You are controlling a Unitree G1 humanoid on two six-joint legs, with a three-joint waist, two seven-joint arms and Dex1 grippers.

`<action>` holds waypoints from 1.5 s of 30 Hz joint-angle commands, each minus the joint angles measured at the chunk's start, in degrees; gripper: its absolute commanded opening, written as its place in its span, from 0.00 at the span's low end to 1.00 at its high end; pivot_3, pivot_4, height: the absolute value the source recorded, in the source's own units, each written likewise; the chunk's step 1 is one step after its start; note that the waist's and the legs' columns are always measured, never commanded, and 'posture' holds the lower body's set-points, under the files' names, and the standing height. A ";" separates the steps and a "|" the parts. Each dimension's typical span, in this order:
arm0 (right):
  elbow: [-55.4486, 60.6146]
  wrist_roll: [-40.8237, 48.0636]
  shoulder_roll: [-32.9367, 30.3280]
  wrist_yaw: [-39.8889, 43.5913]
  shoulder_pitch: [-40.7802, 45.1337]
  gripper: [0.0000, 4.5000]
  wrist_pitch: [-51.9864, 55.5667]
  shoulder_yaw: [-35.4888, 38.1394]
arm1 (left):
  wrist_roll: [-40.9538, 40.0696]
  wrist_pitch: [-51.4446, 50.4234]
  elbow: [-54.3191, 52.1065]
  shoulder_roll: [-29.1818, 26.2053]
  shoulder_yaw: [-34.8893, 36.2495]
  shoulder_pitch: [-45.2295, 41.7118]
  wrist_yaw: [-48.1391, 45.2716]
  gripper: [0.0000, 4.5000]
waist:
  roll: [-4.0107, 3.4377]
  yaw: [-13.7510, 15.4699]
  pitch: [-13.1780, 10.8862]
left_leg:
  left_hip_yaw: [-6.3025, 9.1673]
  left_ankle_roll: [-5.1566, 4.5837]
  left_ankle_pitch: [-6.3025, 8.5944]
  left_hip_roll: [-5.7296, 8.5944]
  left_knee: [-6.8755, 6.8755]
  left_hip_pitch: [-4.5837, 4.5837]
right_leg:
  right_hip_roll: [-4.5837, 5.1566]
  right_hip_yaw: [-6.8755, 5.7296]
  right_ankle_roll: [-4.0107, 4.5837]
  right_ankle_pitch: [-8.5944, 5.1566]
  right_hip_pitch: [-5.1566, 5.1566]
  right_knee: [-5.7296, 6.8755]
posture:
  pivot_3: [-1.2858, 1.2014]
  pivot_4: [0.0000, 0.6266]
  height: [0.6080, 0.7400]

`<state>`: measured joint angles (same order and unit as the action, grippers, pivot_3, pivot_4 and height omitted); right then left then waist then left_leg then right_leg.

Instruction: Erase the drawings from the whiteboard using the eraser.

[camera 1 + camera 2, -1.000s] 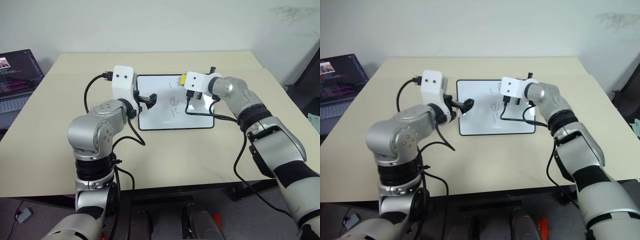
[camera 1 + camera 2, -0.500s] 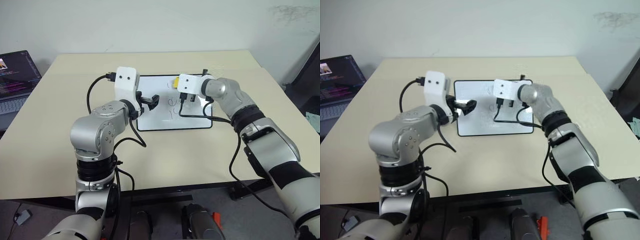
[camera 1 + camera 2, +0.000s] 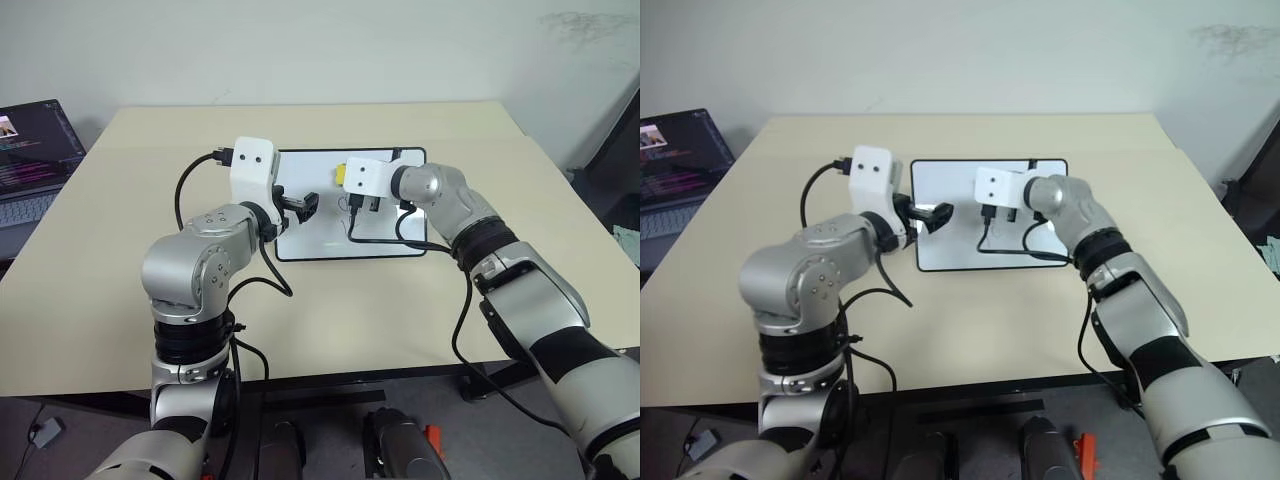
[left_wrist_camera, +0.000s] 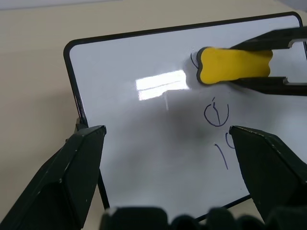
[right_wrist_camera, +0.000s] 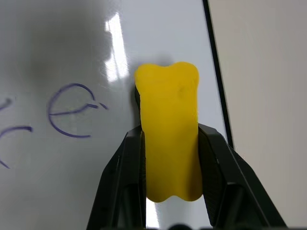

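The whiteboard lies flat on the table's far middle. My right gripper is shut on the yellow eraser, whose tip presses on the board near its far edge. The drawings sit beside and nearer than the eraser: a crossed circle, short curved strokes and a faint stroke at the eraser's end. In the right wrist view the circle is just beside the eraser. My left gripper hangs open over the board's left part with nothing between its fingers.
A laptop with a lit dark screen stands at the table's far left corner. The beige table has bare room in front of and beside the board. A black cable from my right wrist loops over the board's near right part.
My right gripper has carried the eraser leftwards along the board's far part, towards the left gripper. The left gripper stayed in place. The view itself shifted a little.
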<state>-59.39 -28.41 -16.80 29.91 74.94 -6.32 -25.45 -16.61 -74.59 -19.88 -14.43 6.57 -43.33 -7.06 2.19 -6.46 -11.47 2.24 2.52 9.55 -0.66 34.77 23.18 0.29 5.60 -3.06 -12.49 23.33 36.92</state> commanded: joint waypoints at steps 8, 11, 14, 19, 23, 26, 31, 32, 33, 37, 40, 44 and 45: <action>-3.10 0.14 -2.77 0.76 3.42 0.24 1.98 1.45 | -0.12 1.39 -1.69 -0.47 -0.16 -0.48 -0.49 1.00 | 0.01 0.04 0.00 | 0.02 0.00 0.00 0.00 -0.02 0.06 | 0.00 -0.02 0.02 -0.01 0.03 -0.05 | 0.52 0.24 1.00; -1.43 1.04 -1.17 2.36 2.53 0.24 2.02 1.54 | -0.07 1.46 -1.60 -0.45 -0.24 -0.51 -0.48 1.00 | 0.01 0.02 0.00 | 0.02 0.00 0.00 0.01 -0.02 0.06 | 0.00 -0.01 0.02 -0.01 0.03 -0.05 | 0.52 0.24 1.00; 0.72 2.08 1.05 3.95 1.55 0.24 2.87 1.91 | -0.06 1.48 -1.61 -0.47 -0.27 -0.50 -0.48 1.00 | 0.00 -0.29 0.00 | 0.02 0.00 0.00 0.00 -0.02 0.05 | 0.00 -0.01 0.02 -0.01 0.03 -0.04 | 0.52 0.24 1.00; 4.91 3.19 4.61 5.94 -0.19 0.24 5.44 2.15 | -0.09 1.47 -1.72 -0.36 -0.44 -0.32 -0.49 1.00 | 0.00 -0.52 -0.01 | 0.03 0.00 0.00 -0.04 -0.08 0.09 | -0.05 -0.02 0.00 0.00 0.13 0.01 | 0.52 0.24 1.00; 5.08 3.65 6.79 6.10 0.18 0.24 7.10 2.54 | -0.19 1.50 -1.73 -0.23 -0.56 -0.24 -0.52 1.00 | -0.01 -0.04 -0.01 | 0.07 0.01 0.00 -0.03 -0.06 0.34 | -0.03 -0.07 -0.24 0.14 0.33 -0.02 | 0.52 0.24 1.00; 4.72 3.48 7.33 5.53 0.95 0.24 7.56 2.67 | -0.24 1.47 -1.87 -0.12 -0.64 -0.17 -0.50 1.00 | -0.01 -0.01 -0.01 | 0.07 0.01 0.00 -0.03 -0.06 0.51 | -0.03 -0.07 -0.25 0.15 0.48 -0.01 | 0.52 0.24 1.00; 3.40 2.62 5.82 4.56 1.47 0.24 7.19 2.53 | -0.29 1.39 -2.11 -0.17 -0.53 -0.06 -0.51 1.00 | -0.01 0.01 -0.01 | 0.08 0.01 0.00 -0.03 -0.05 0.72 | -0.04 -0.08 -0.29 0.18 0.73 0.06 | 0.52 0.24 1.00; 2.86 2.34 5.03 4.21 1.71 0.24 7.13 2.57 | -0.30 1.36 -2.18 -0.17 -0.51 -0.05 -0.50 1.00 | -0.01 0.06 -0.01 | 0.08 0.01 0.00 -0.03 -0.05 0.73 | -0.04 -0.08 -0.29 0.18 0.73 0.06 | 0.52 0.24 1.00; 2.26 2.14 4.24 3.90 2.02 0.24 7.08 2.67 | -0.30 1.37 -2.16 -0.16 -0.52 -0.07 -0.50 1.00 | -0.01 0.09 -0.01 | 0.08 0.01 0.00 -0.03 -0.05 0.74 | -0.04 -0.08 -0.30 0.19 0.74 0.05 | 0.52 0.24 1.00; 0.26 1.76 0.79 3.27 2.82 0.24 6.93 2.72 | -0.27 1.63 -1.85 -0.18 -0.76 -0.11 -0.66 1.00 | 0.00 0.65 -0.01 | 0.08 0.01 0.00 -0.01 -0.02 0.74 | -0.03 -0.08 -0.26 0.16 0.72 0.04 | 0.52 0.24 1.00; -0.95 1.41 -1.37 3.00 2.94 0.24 6.52 2.24 | -0.24 1.76 -1.65 -0.29 -0.84 -0.09 -0.82 1.00 | 0.00 0.80 -0.01 | 0.07 0.01 0.00 0.01 0.02 0.74 | -0.01 -0.06 -0.17 0.11 0.70 0.03 | 0.52 0.24 1.00; -1.83 1.13 -3.38 3.24 2.26 0.24 5.51 1.61 | -0.20 1.92 -1.43 -0.17 -1.08 -0.19 -1.13 1.00 | 0.00 0.81 -0.01 | 0.07 0.00 0.00 0.01 0.02 0.73 | -0.02 -0.07 -0.18 0.12 0.70 0.04 | 0.52 0.24 1.00; -1.82 1.03 -3.55 3.28 2.12 0.24 5.39 1.43 | -0.19 1.90 -1.47 -0.16 -1.10 -0.18 -1.19 1.00 | 0.00 0.81 0.00 | 0.07 0.00 0.00 0.01 0.02 0.73 | -0.02 -0.06 -0.19 0.12 0.70 0.05 | 0.52 0.24 1.00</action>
<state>-59.74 -25.95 -19.15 33.52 77.22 -1.22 -23.70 -16.69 -74.27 -19.88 -14.41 5.37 -43.07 -8.14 2.19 -5.66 -11.47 2.31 2.52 9.55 -0.65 34.79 23.91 0.27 5.54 -3.24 -12.37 24.02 36.97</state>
